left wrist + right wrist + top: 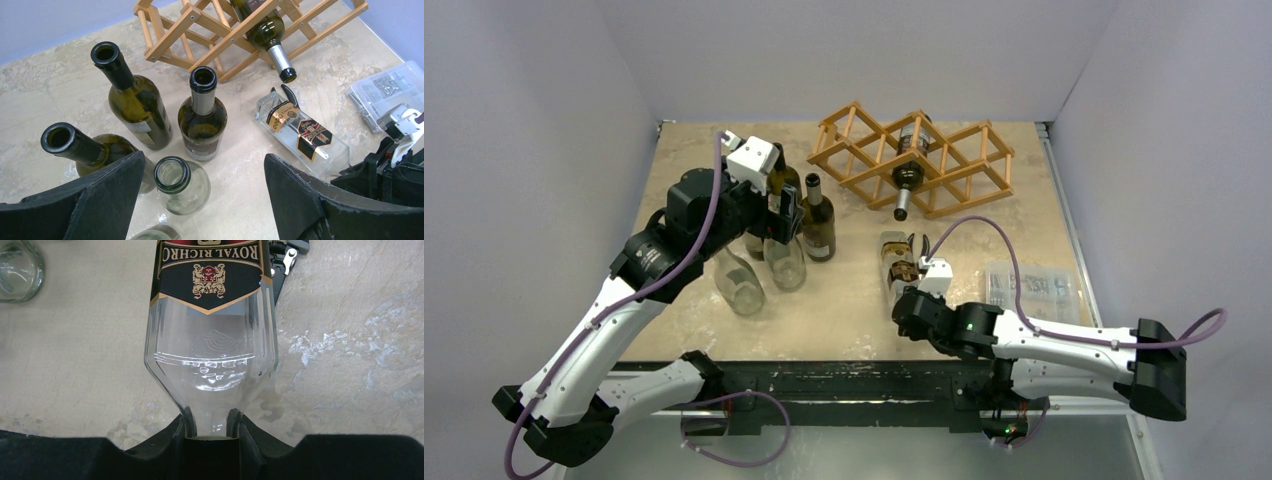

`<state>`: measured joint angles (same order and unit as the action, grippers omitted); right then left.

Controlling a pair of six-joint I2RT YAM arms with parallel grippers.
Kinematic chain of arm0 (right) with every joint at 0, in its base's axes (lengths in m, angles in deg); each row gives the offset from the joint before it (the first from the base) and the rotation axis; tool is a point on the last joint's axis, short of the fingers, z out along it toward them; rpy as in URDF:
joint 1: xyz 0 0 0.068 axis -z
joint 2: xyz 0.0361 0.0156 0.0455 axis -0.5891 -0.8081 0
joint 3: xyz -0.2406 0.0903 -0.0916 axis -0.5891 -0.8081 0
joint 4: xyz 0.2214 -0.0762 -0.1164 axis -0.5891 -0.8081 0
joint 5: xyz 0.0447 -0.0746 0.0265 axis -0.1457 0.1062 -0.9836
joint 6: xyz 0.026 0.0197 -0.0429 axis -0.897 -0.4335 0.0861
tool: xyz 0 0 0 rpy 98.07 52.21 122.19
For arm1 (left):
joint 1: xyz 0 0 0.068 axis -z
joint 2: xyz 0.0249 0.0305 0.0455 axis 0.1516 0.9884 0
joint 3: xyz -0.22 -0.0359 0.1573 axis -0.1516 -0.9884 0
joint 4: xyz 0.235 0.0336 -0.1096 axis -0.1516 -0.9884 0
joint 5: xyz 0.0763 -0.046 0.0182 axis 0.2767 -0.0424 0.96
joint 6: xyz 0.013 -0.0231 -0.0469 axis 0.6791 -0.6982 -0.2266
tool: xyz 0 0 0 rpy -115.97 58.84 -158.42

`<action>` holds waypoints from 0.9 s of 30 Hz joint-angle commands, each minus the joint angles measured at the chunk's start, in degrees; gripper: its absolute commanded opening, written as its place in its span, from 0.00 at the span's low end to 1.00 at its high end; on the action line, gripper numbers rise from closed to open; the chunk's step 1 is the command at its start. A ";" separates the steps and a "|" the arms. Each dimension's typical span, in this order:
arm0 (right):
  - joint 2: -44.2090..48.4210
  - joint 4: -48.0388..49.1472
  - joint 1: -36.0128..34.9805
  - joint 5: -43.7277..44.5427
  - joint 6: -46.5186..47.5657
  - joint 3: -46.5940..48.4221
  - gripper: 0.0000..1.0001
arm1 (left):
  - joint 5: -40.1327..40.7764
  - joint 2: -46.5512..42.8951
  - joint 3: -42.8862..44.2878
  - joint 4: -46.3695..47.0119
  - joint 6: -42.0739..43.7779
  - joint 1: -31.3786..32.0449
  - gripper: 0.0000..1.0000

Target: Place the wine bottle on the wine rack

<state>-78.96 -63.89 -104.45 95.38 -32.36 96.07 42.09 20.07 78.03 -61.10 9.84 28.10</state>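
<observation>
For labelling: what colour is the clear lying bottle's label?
Label: black, gold edge; right wrist view.

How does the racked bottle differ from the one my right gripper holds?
The racked bottle is dark green, propped in a wine rack cell; the clear bottle is colourless, lying on the table. The racked bottle is free; the clear bottle's neck is clamped by the right gripper. Both necks point toward the near edge.

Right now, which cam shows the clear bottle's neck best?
Right wrist: the neck sits close up at bottom centre, the right gripper shut on it. Top external shows the bottle lying flat, its neck covered by the gripper. Left wrist shows the body and label only; the neck end is hidden.
</observation>
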 commanded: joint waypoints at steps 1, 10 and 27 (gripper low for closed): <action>6.40 1.04 -0.02 4.18 -3.31 -1.00 0.00 | -0.31 -0.83 0.24 1.33 -0.61 -0.09 0.89; 9.08 -0.02 0.02 8.14 -3.77 -0.56 0.00 | -0.08 -0.77 0.15 1.34 -0.61 -0.13 0.88; 12.48 3.23 6.06 14.04 4.29 1.44 0.00 | 0.15 0.24 0.03 1.46 -0.66 -0.14 0.88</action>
<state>-68.84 -69.66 -101.26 101.46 -32.49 94.63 42.13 20.27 78.03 -61.10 9.82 28.10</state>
